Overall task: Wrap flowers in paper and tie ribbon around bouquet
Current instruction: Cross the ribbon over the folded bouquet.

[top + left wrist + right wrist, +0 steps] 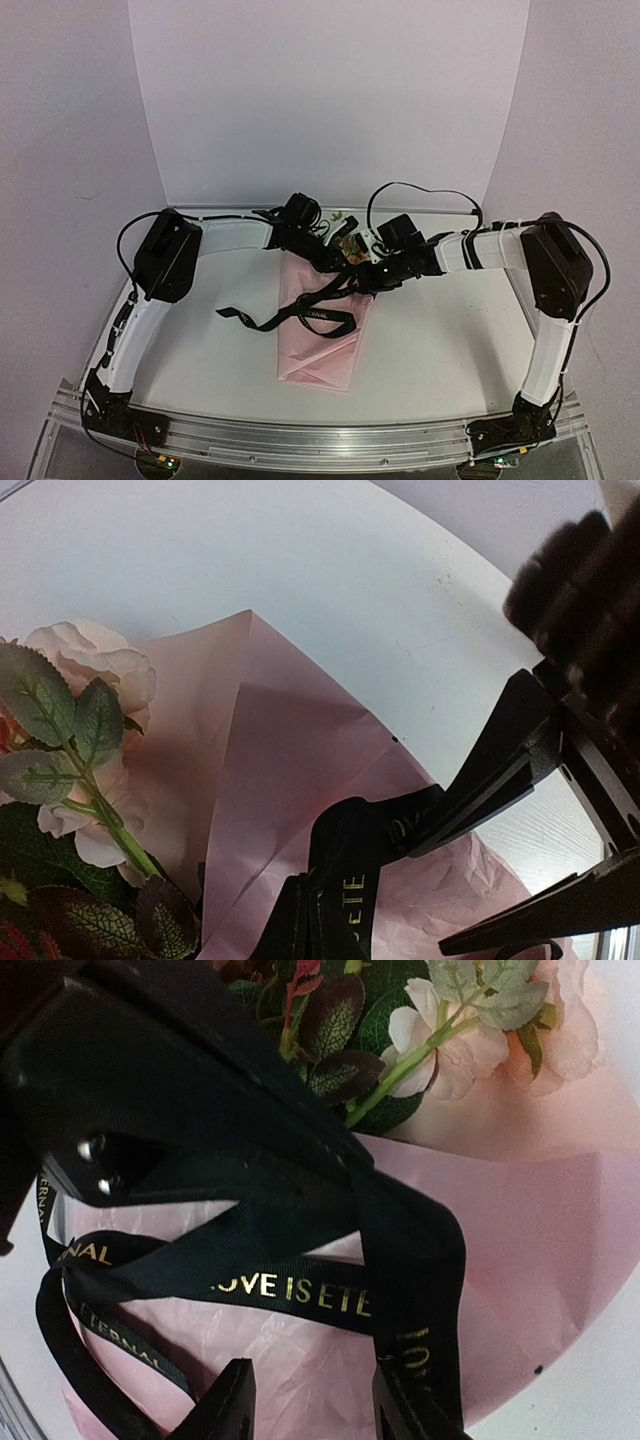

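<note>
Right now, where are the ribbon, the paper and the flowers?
the ribbon point(290, 1290): right wrist view, its gold-lettered strip.
the paper point(290, 740): left wrist view, its folded flap.
the flowers point(90, 650): left wrist view, a pale rose head.

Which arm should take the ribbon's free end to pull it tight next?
Probably right: the right gripper is open over the ribbon. The left gripper is shut on the ribbon near the flowers and can anchor it.

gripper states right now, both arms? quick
Left gripper: closed, pinching the long narrow black gold-lettered ribbon.
Right gripper: open, jaws apart over the pale pink wrapping paper, nothing clamped.
</note>
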Robot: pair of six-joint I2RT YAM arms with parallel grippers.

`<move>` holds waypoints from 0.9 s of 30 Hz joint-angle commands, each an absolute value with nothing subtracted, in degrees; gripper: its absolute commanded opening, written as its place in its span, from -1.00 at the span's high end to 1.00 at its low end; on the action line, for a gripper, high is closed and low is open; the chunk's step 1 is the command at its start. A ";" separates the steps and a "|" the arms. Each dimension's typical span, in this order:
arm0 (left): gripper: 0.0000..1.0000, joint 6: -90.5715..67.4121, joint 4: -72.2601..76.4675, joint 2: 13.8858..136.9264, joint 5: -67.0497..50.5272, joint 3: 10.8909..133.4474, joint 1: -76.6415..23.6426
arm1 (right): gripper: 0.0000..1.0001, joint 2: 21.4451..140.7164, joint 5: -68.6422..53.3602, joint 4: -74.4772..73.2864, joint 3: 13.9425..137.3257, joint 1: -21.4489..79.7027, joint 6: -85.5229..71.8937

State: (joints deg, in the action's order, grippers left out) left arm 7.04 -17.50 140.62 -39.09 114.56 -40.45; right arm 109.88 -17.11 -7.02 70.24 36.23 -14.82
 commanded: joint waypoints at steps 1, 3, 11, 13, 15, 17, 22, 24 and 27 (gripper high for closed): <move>1.00 6.25 -16.27 142.65 -40.60 117.69 -39.69 | 0.18 112.51 -15.08 -5.80 72.91 35.51 -13.76; 1.00 5.89 -15.96 143.10 -40.72 117.78 -39.55 | 0.18 113.06 -13.86 -5.79 72.93 35.42 -13.21; 1.00 4.94 -14.63 145.16 -40.30 118.30 -39.26 | 0.12 115.34 -12.07 -6.57 75.09 35.14 -13.16; 1.00 4.69 -15.51 146.18 -40.62 119.56 -39.23 | 0.09 116.13 -10.77 -10.14 77.47 35.20 -13.42; 1.00 4.66 -17.09 147.19 -41.23 120.81 -39.20 | 0.09 117.20 -10.46 -15.08 80.25 35.20 -13.59; 1.00 4.47 -18.24 148.12 -41.57 121.68 -39.20 | 0.08 117.60 -11.36 -16.97 81.21 35.17 -14.99; 1.00 2.20 -19.26 148.81 -42.17 120.49 -39.20 | 0.09 117.66 -10.02 -20.15 81.55 35.13 -20.01; 1.00 0.90 -20.45 149.54 -42.94 120.82 -39.20 | 0.11 117.71 -10.31 -22.29 82.28 35.21 -21.59; 1.00 -2.76 -22.50 150.99 -44.51 121.67 -39.21 | 0.15 117.95 -10.08 -25.25 83.18 35.16 -24.94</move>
State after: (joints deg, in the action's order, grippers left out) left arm 2.10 -18.21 147.94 -41.80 119.78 -39.47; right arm 117.11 -11.60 -19.47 80.30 35.38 -19.52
